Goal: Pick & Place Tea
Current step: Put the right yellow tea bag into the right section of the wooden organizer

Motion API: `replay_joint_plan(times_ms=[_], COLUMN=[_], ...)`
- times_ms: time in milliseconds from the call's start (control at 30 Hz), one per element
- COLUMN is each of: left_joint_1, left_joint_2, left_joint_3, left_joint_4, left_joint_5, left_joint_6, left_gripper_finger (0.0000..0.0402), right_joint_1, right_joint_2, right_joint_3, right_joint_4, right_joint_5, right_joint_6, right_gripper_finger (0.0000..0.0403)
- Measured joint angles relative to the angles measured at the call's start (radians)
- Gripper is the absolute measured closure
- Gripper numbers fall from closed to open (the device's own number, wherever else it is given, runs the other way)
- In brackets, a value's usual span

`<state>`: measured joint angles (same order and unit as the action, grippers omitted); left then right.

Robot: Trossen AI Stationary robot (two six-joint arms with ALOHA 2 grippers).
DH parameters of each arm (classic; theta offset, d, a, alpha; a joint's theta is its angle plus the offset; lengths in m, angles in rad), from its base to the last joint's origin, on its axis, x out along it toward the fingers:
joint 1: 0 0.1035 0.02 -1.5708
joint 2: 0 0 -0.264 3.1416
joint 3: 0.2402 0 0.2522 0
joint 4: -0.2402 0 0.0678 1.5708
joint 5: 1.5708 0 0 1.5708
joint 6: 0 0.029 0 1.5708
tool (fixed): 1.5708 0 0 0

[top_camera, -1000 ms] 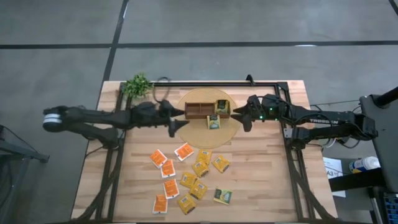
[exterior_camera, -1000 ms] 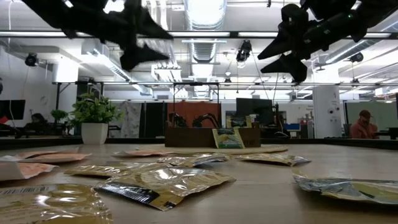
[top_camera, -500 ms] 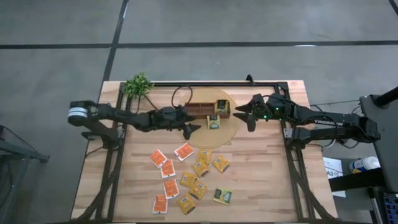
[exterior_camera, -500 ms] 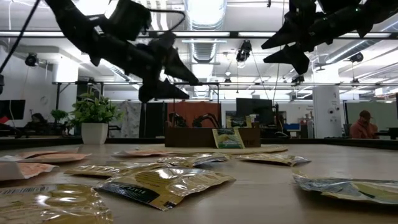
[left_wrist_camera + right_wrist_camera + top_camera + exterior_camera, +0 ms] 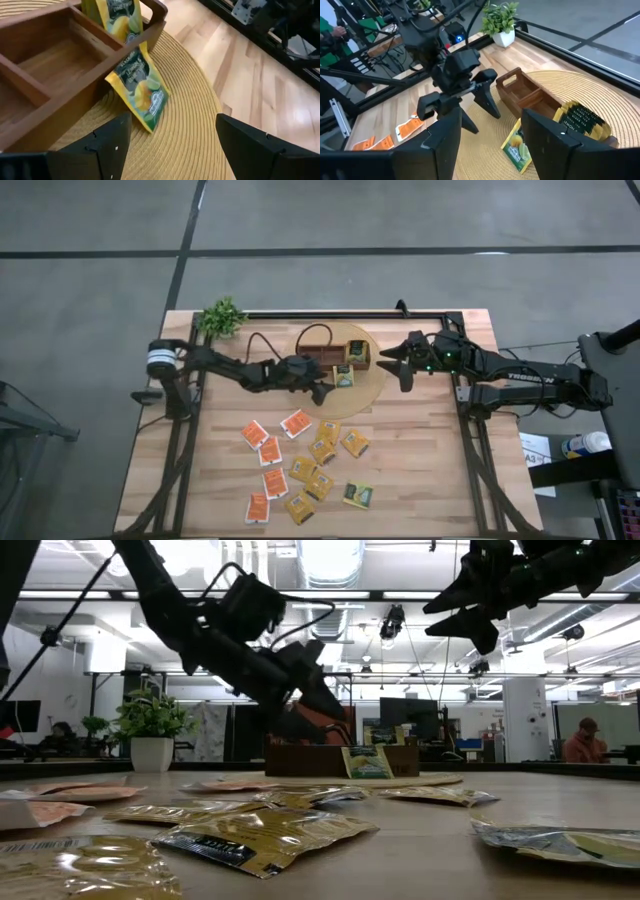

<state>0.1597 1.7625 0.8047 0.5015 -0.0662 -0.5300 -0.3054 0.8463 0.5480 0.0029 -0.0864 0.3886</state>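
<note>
Your tea sachets (image 5: 305, 470) lay scattered flat over the table (image 5: 420, 470) toward six o'clock from the woven mat (image 5: 372, 385), orange-and-white ones on the nine o'clock side of the cluster, yellow ones in the middle, and a green one with a dark label (image 5: 358, 496) nearest five o'clock. One green sachet (image 5: 141, 90) stood tilted on the mat, leaning against the outer wall of the wooden box (image 5: 55, 70), and another (image 5: 357, 352) sat upright inside the box's end compartment at three o'clock. The other two compartments showed bare wood in the left wrist view.

You had the left pincer (image 5: 322, 392) low over the mat, just at the leaning sachet's nine o'clock side, its fingers (image 5: 107, 145) open but still short of that sachet and gripping nothing. Your right pincer (image 5: 392, 364) hung higher, at the mat's three o'clock edge, also released, with nothing between its fingers (image 5: 437, 142).

A small potted plant (image 5: 222, 317) stood at the table's eleven o'clock corner. In the low view a person (image 5: 581, 744) sat in the room beyond the table.
</note>
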Motion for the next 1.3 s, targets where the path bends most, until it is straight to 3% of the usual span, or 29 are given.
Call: replay_joint_plan(times_ms=[467,1300], left_joint_1=[0.024,0.024], left_joint_2=[0.089,0.087], left_joint_3=[0.014,0.021], left_joint_4=[0.074,0.051], left_joint_5=[-0.021,-0.017], left_joint_6=[-0.138,-0.343], left_gripper_finger=[0.0118,0.0118], right_joint_1=[0.0,0.0], right_joint_2=[-0.001,-0.002], right_joint_3=[0.0,0.0], right_joint_4=[-0.001,-0.002], right_joint_5=[0.0,0.001], right_joint_6=[-0.049,-0.066], right_gripper_finger=[0.02,0.02])
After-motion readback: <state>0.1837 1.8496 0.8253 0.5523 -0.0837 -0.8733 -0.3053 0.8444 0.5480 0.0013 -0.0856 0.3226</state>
